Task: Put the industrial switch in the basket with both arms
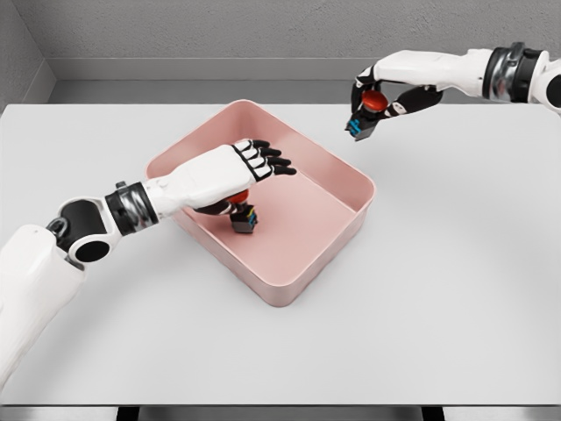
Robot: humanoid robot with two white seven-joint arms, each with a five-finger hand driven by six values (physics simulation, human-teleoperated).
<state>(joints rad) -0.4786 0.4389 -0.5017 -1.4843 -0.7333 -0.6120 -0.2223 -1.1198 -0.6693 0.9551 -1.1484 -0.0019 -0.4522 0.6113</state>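
Two industrial switches, one pink basket (349, 178), white bench (456, 289).

Head view: one red-buttoned switch (243, 217) lying inside the basket, partly hidden under the left robot hand (250, 162), fingers extended flat and holding nothing; second switch (366, 115) pinched in the right robot hand (379, 103), raised near the basket's far right corner. Grey wall (263, 31) behind the bench.

Pink basket (346, 175), white table (456, 289), red-capped switches (365, 112) (blue-edged black bodies)
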